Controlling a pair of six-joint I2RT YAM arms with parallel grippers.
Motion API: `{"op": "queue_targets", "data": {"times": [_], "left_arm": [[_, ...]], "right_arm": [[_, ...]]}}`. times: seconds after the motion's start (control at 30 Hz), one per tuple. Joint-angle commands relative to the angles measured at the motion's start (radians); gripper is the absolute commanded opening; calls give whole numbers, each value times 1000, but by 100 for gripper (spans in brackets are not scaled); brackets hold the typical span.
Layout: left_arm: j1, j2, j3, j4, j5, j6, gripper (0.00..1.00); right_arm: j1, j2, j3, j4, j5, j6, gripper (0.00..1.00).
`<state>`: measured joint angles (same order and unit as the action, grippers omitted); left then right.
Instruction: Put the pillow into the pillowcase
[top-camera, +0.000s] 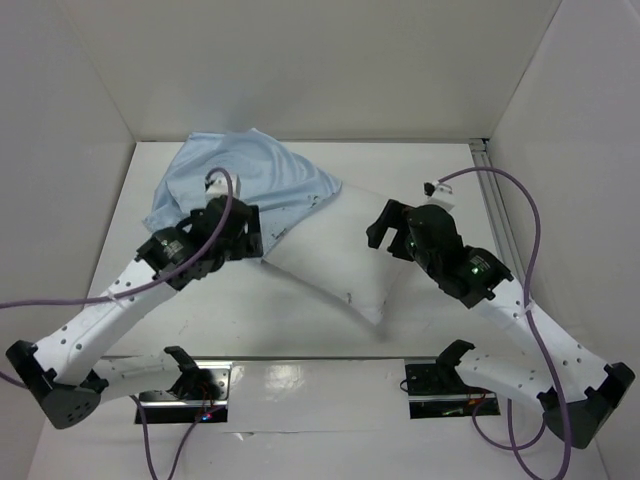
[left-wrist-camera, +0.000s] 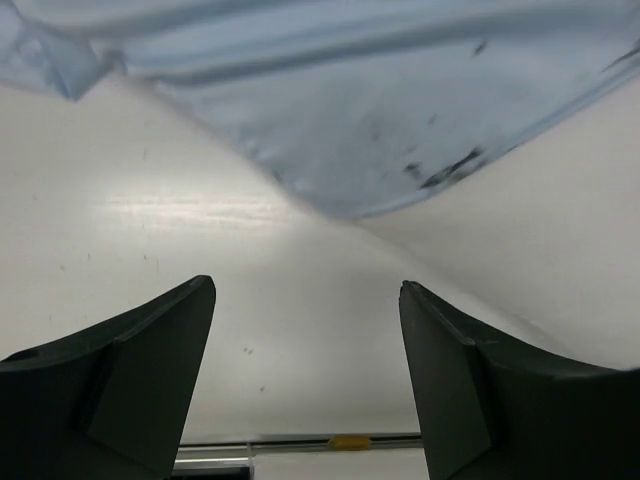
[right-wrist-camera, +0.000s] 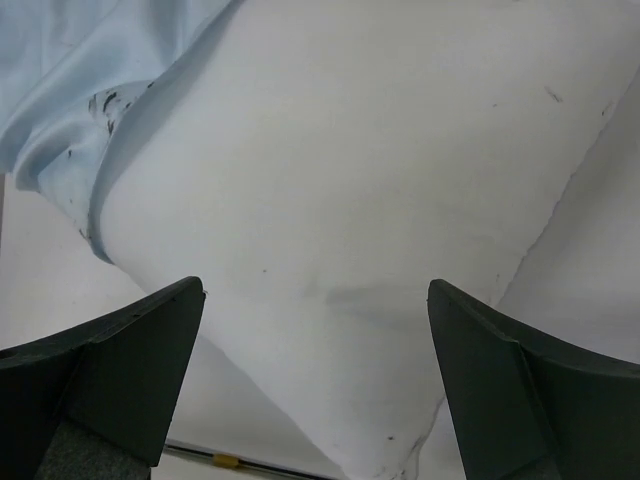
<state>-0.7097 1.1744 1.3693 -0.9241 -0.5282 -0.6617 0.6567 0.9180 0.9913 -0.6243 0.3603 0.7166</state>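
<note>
Though the pillowcase (top-camera: 250, 170) already covers the far-left end of the pillow (top-camera: 340, 260), most of the job looks undone.

- Pillow: lies slantwise across the middle of the desk (top-camera: 250, 325), one corner pointing toward the near edge. Roughly the near two thirds show bare white.
- Pillowcase: bunched and wrinkled at the far left, with its hem crossing the pillow. From the right wrist view the blue edge seems to wrap the pillow's corner. Whether that end is truly inside the mouth or only draped over, I cannot tell.
- Left pincer (top-camera: 252, 238): at the case's near hem, jaws spread wide with nothing between them. Its wrist view shows the blue cloth ahead, untouched.
- Right pincer (top-camera: 382, 228): over the pillow's right edge, jaws likewise spread and holding nothing, with white fabric below.

Judgement: early stage, perhaps a first third at best. Left to do: take hold of the hem, work the case down over the exposed body, or push the pillow in, until no white shows.
</note>
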Motion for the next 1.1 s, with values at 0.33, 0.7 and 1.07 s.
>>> {"op": "queue_targets", "data": {"times": [0.33, 0.7, 1.07], "left_arm": [[35, 57, -489, 525, 11, -41, 89], [124, 120, -498, 611, -26, 2, 67], [142, 122, -495, 552, 36, -38, 17]], "right_arm": [[-20, 41, 21, -38, -50, -69, 100], [-186, 7, 11, -161, -254, -183, 100], [-273, -21, -140, -135, -599, -232, 100]]}}
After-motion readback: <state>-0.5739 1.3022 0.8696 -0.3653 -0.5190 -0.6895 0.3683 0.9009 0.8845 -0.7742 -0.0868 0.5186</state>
